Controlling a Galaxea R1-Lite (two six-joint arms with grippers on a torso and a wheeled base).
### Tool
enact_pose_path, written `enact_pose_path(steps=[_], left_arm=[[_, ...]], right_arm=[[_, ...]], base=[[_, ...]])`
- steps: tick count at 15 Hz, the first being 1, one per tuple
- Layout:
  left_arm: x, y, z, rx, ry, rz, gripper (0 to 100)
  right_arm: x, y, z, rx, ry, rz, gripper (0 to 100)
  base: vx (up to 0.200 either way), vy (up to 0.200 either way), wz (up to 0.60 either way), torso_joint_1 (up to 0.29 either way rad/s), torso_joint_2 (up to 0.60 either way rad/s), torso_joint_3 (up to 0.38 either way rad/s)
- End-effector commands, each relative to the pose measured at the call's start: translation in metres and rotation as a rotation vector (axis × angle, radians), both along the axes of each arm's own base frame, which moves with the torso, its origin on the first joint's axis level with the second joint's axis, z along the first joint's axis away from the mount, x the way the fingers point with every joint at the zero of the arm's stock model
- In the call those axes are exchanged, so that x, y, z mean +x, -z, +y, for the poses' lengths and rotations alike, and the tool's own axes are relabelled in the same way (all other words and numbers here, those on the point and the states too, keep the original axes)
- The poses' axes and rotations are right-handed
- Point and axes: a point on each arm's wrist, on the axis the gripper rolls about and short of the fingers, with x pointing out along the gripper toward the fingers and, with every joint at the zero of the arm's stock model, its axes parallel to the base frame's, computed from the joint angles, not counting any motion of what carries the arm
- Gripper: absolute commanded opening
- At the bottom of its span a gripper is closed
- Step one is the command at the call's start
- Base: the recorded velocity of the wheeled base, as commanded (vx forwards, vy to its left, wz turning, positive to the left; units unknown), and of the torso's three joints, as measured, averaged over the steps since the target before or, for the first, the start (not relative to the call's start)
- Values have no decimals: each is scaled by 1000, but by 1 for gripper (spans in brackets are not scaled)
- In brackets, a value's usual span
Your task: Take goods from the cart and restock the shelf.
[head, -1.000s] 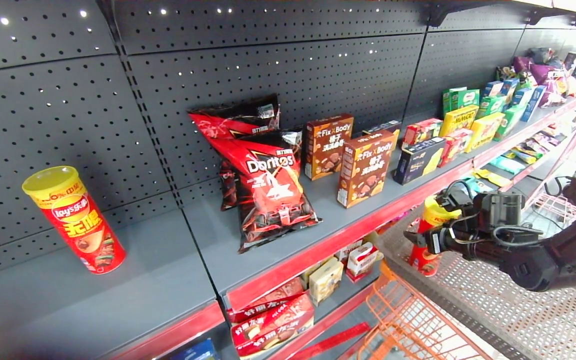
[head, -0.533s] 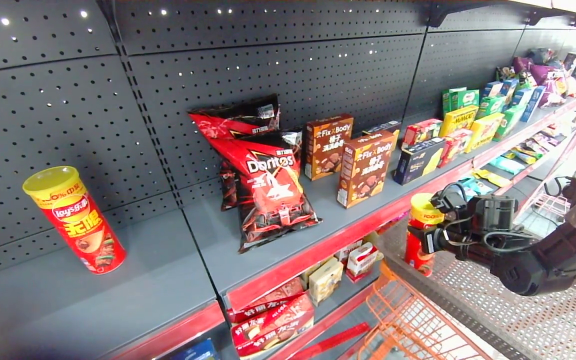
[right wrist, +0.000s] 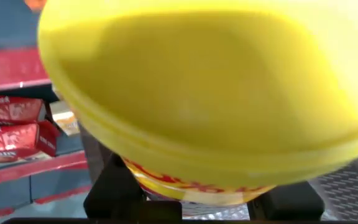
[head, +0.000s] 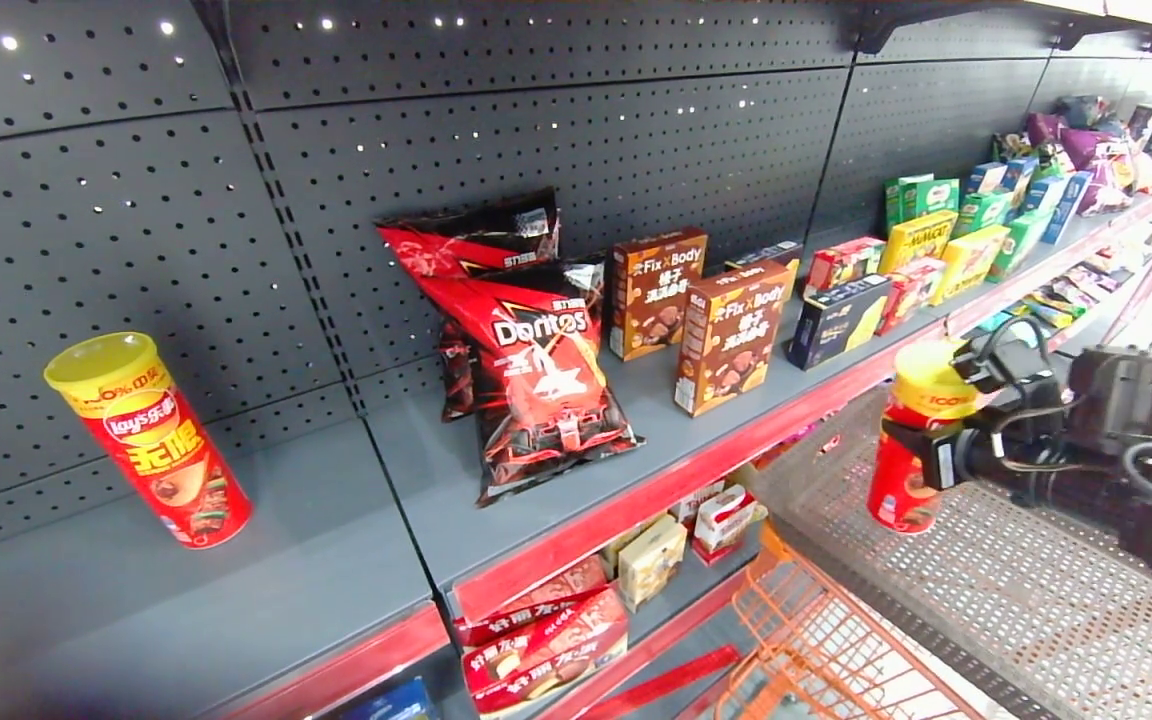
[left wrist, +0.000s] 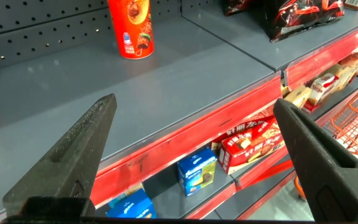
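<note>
My right gripper (head: 921, 450) is shut on a red chip can with a yellow lid (head: 911, 440), held upright above the perforated top of the orange cart (head: 1016, 600), in front of the shelf's red edge. Its yellow lid (right wrist: 210, 81) looms close in the right wrist view, with the dark fingers (right wrist: 114, 186) on either side of the can's body. A matching red chip can (head: 148, 440) stands on the grey shelf (head: 336, 540) at the left, also seen as can (left wrist: 130, 28). My left gripper (left wrist: 197, 155) hangs open in front of the shelf edge.
On the shelf stand red chip bags (head: 526, 350), brown boxes (head: 731, 335) and several coloured boxes (head: 926, 250) further right. The lower shelf holds red packs (head: 546, 640) and small boxes (head: 651, 560). Bare shelf space lies between the left can and the bags.
My right gripper has lifted the chip can up off the cart top and carried it to the right and higher. The left can and shelf goods have not moved.
</note>
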Motion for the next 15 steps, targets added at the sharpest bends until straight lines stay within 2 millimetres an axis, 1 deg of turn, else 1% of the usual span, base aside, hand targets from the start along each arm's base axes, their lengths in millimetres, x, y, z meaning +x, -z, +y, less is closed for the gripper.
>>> enact_pose_path(steps=[1, 2, 3, 5, 6, 7, 8, 9, 11, 13, 15], left_arm=[[0, 0, 0, 0, 0, -1, 100], [0, 0, 0, 0, 0, -1, 100], [0, 0, 0, 0, -2, -1, 100], [0, 0, 0, 0, 0, -1, 100], [0, 0, 0, 0, -2, -1, 100], [0, 0, 0, 0, -2, -1, 100], [0, 0, 0, 0, 0, -1, 100], [0, 0, 0, 0, 0, -1, 100], [0, 0, 0, 0, 0, -1, 100], [0, 0, 0, 0, 0, -1, 100], [0, 0, 0, 0, 0, -1, 100]], right_arm=[[-76, -56, -2, -2, -15, -179, 0], [-112, -73, 7, 7, -59, -209, 0], [-131, -77, 5, 10, -62, -225, 0], [-155, -83, -2, 7, -42, -270, 0], [-179, -84, -9, -9, -17, -277, 0], [-197, -83, -15, -55, 19, -283, 0], [-200, -83, -16, -64, 26, -284, 0], [-222, -82, -24, -138, 93, -298, 0], [-238, -89, -27, -142, 142, -342, 0], [-244, -98, -27, -131, 142, -384, 0], [-247, -103, -29, -135, 180, -402, 0]], base=[[0, 0, 0, 0, 0, 0], [0, 0, 0, 0, 0, 0], [0, 0, 0, 0, 0, 0], [0, 0, 0, 0, 0, 0], [0, 0, 0, 0, 0, 0], [0, 0, 0, 0, 0, 0], [0, 0, 0, 0, 0, 0], [0, 0, 0, 0, 0, 0], [0, 0, 0, 0, 0, 0], [0, 0, 0, 0, 0, 0], [0, 0, 0, 0, 0, 0]])
